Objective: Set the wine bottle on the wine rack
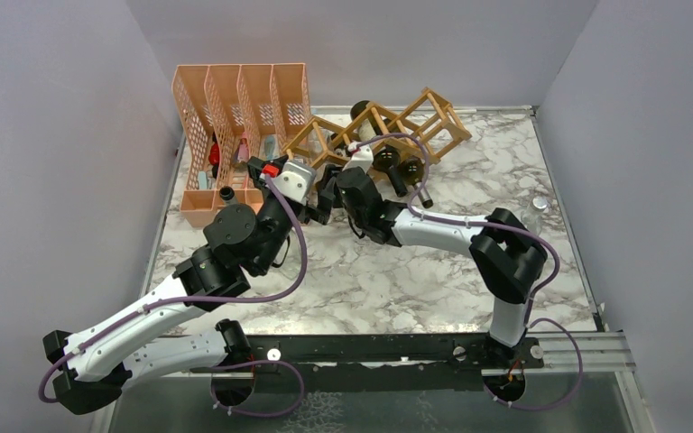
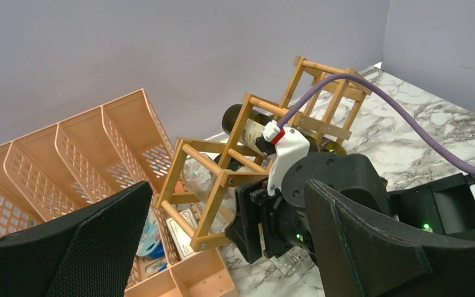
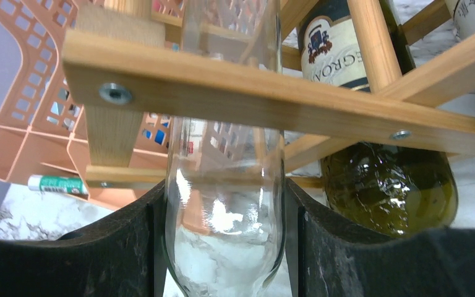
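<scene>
A clear glass wine bottle [image 3: 222, 235] stands between my right gripper's [image 3: 224, 247] black pads, which are shut on its body. Its upper part passes up through a cell at the left end of the light-brown wooden wine rack [image 3: 253, 93] [image 1: 397, 122]. A dark green bottle [image 3: 389, 192] lies in the neighbouring cell. In the left wrist view my left gripper [image 2: 227, 185] stands wide open with nothing between its fingers. It hangs just in front of the right gripper [image 2: 272, 216] and the rack's [image 2: 222, 176] left end.
An orange perforated file organiser [image 1: 235, 108] with small items stands right beside the rack on the left. Dark bottles [image 1: 388, 162] lie in the rack's middle cells. A small clear object [image 1: 539, 206] sits near the right wall. Purple walls close in three sides.
</scene>
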{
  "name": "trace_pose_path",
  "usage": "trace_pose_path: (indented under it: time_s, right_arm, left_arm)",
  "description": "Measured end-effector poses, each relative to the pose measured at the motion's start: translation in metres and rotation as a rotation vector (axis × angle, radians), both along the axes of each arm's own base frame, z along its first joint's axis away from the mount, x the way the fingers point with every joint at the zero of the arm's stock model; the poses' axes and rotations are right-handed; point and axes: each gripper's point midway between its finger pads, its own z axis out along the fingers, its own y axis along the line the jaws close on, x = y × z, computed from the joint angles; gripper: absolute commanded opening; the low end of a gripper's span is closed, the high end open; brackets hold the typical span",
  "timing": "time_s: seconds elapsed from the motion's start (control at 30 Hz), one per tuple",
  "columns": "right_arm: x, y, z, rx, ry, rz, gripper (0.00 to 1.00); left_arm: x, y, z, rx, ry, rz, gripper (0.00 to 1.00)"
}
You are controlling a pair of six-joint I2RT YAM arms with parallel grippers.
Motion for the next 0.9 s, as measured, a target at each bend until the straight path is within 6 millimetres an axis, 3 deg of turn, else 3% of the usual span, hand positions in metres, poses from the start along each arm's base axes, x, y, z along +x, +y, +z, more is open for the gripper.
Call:
trace_pose_path:
  time_s: [0.27, 0.37, 0.67, 0.9]
  right_arm:
    - [0.012, 0.003, 0.004, 0.032, 0.021, -0.025, 0.49]
    - [0.011, 0.004, 0.003, 0.033, 0.03, -0.011, 0.61]
    - [0.008, 0.002, -0.005, 0.007, 0.048, 0.031, 0.74]
    - [0.007, -0.003, 0.013, 0.001, 0.018, 0.066, 0.78]
  left_arm:
    - [0.0, 0.001, -0.003, 0.011, 0.008, 0.008, 0.99]
    - [0.001, 0.002, -0.004, 0.013, 0.01, 0.012, 0.99]
    - [0.001, 0.003, -0.005, 0.02, 0.014, 0.015, 0.99]
    - [0.001, 0.003, -0.006, 0.021, 0.015, 0.016, 0.99]
